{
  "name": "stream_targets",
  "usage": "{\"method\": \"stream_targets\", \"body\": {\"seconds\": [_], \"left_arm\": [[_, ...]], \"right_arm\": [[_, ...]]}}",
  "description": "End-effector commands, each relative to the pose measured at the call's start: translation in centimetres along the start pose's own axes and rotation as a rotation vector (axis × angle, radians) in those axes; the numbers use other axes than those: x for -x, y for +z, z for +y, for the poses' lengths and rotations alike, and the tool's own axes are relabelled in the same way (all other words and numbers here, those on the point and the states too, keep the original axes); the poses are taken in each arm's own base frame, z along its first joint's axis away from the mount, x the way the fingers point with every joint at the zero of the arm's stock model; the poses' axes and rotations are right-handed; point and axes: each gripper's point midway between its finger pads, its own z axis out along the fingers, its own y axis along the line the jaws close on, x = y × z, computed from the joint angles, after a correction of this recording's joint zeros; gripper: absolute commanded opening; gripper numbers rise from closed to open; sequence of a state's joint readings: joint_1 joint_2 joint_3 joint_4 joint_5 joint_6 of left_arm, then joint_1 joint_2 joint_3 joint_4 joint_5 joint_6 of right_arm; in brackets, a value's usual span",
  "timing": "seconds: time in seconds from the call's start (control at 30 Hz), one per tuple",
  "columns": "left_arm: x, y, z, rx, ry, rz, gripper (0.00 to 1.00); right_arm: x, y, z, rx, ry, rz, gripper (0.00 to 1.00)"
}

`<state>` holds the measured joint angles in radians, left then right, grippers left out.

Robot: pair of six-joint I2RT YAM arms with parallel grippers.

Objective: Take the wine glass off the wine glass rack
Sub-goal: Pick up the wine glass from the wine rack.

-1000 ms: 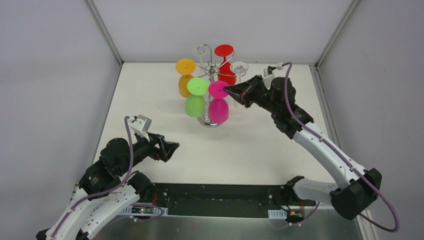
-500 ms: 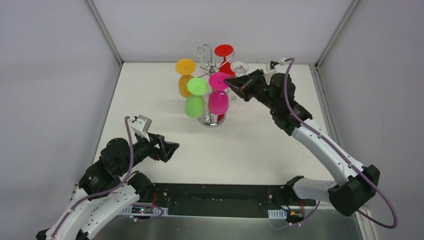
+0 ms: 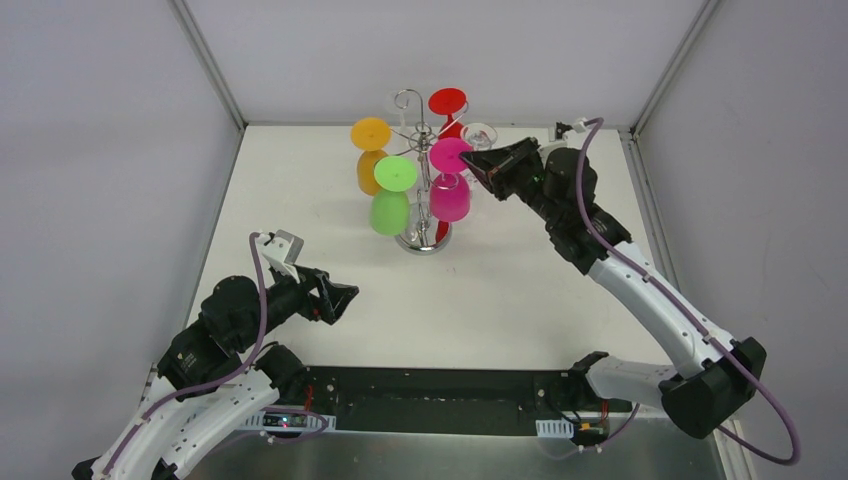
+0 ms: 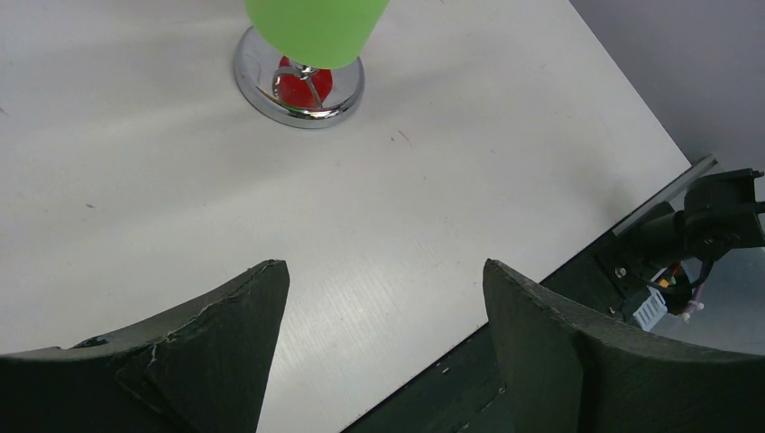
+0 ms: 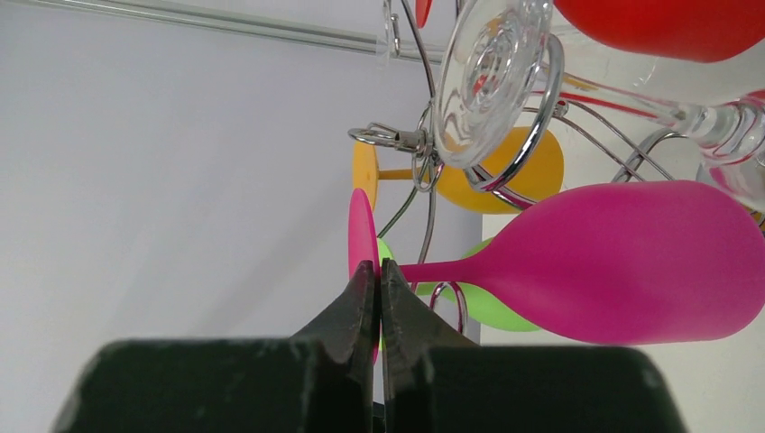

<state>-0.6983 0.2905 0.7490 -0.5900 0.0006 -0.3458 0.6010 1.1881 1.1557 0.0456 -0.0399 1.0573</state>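
Observation:
The wine glass rack (image 3: 421, 243) is a chrome wire stand at the back middle of the table. A magenta wine glass (image 3: 450, 196) hangs bowl-down at its right side. My right gripper (image 3: 472, 160) is shut on the rim of that glass's foot (image 5: 363, 236). In the right wrist view its stem and bowl (image 5: 631, 271) stretch out to the right, close to the rack's wire arms (image 5: 424, 135). My left gripper (image 3: 341, 297) is open and holds nothing, high over the table near the front left, well away from the rack (image 4: 255, 83).
An orange glass (image 3: 369, 152), a green glass (image 3: 391, 197), a red glass (image 3: 449, 108) and a clear glass (image 3: 480, 134) also hang on the rack. The clear glass's foot (image 5: 492, 77) sits just above the magenta stem. Walls enclose the table on three sides.
My right gripper has risen and drawn back to the right with the magenta glass by its foot, so the bowl hangs higher. The left arm has stayed still.

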Motion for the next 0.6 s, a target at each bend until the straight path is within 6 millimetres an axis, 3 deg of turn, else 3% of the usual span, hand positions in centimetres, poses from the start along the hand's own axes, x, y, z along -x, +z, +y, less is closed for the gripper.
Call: {"method": "stream_targets", "body": {"seconds": [0.0,0.27,0.57], "left_arm": [[0.1,-0.2,-0.2,-0.02,0.019,-0.003,0.81],[0.1,-0.3,-0.2,-0.016,0.017,-0.009,0.81],[0.2,-0.3,-0.2,-0.017,0.015,-0.013,0.81]], "right_arm": [[1.4,-2.2,3.8,0.103,-0.023,-0.059,0.0],[1.6,-3.1,3.0,0.091,-0.019,-0.074,0.0],[2.2,-6.1,2.0,0.081,-0.046,-0.123,0.0]]}}
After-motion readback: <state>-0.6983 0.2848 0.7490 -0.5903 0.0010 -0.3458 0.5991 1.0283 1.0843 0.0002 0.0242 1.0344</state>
